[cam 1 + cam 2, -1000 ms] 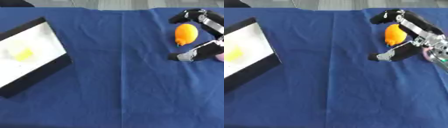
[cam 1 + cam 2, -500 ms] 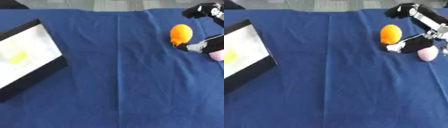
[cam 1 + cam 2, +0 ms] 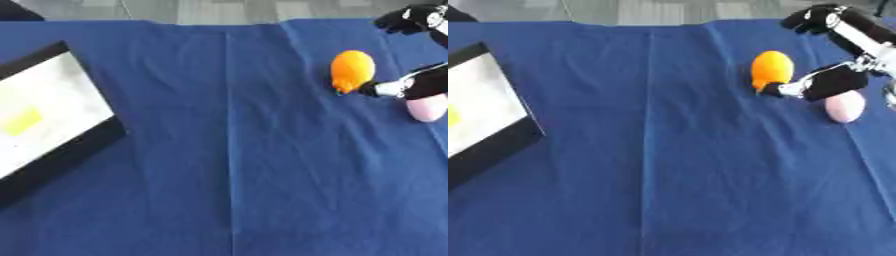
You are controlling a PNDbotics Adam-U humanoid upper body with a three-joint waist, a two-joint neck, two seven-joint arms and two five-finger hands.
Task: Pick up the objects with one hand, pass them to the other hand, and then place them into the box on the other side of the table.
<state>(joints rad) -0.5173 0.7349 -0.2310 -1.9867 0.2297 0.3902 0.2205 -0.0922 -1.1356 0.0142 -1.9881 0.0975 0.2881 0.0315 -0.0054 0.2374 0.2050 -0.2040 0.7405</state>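
One right hand (image 3: 833, 55) at upper right, fingers (image 3: 814, 15) and thumb spread, holding nothing, straddling an orange object (image 3: 772, 68) on the blue tabletop (image 3: 675, 165). Pink object (image 3: 844, 106) just below the thumb. Black-rimmed box (image 3: 52, 120) at left, yellow item (image 3: 21, 121) inside.

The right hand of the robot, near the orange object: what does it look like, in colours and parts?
The right hand is mostly black, with thick rounded finger segments that end in blunt black tips. Silver-white metal pieces show between the black parts, mainly along the section running from the upper finger toward the wrist and at the joint of the lower finger. No cables or markings can be made out. The left hand shows in neither view.
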